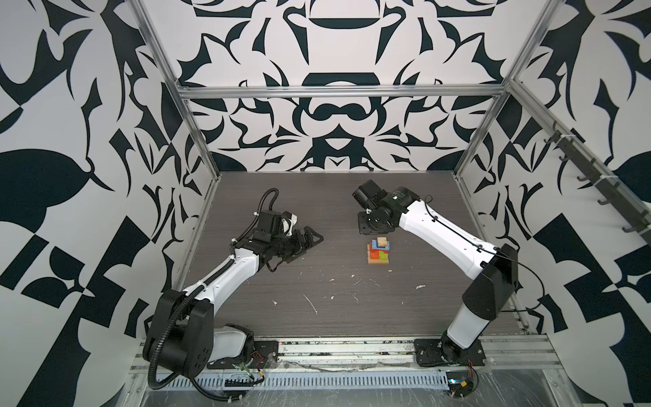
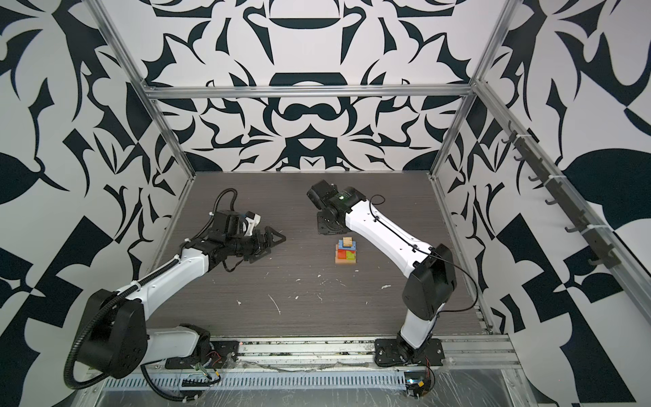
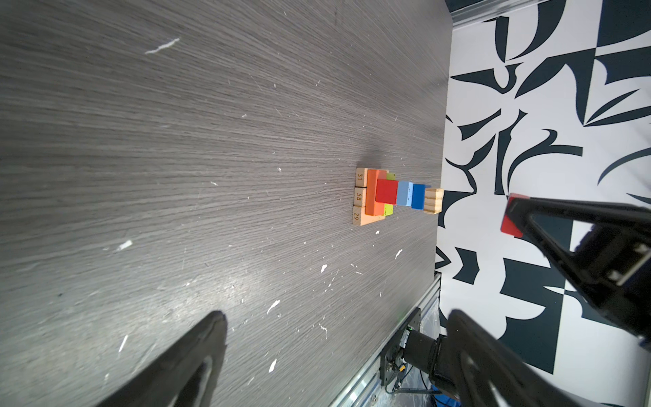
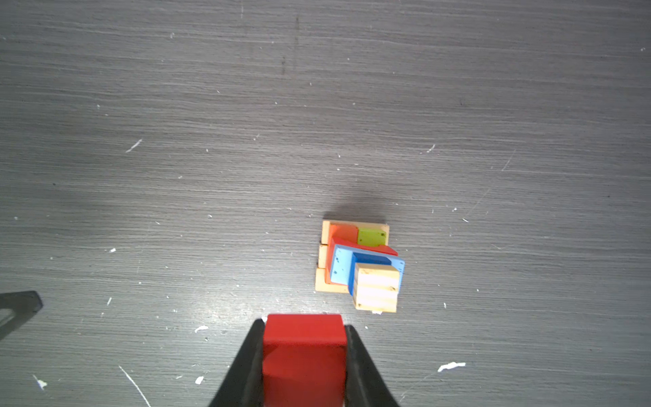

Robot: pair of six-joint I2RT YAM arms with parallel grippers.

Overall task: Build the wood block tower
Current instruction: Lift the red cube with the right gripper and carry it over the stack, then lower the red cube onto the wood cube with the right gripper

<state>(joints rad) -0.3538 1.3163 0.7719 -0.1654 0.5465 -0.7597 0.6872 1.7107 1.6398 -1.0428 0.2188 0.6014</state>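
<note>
- Dark grey wood-grain table [image 1: 281, 289], surface scuffed.
- The wood block tower [image 1: 379, 252] stands right of centre, its tan base bars at the bottom.
- Scattered white flecks [image 1: 311, 303] across the near half.

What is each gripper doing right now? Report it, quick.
left gripper: open, holding nothing.
right gripper: shut on the small red wooden cube.
</note>
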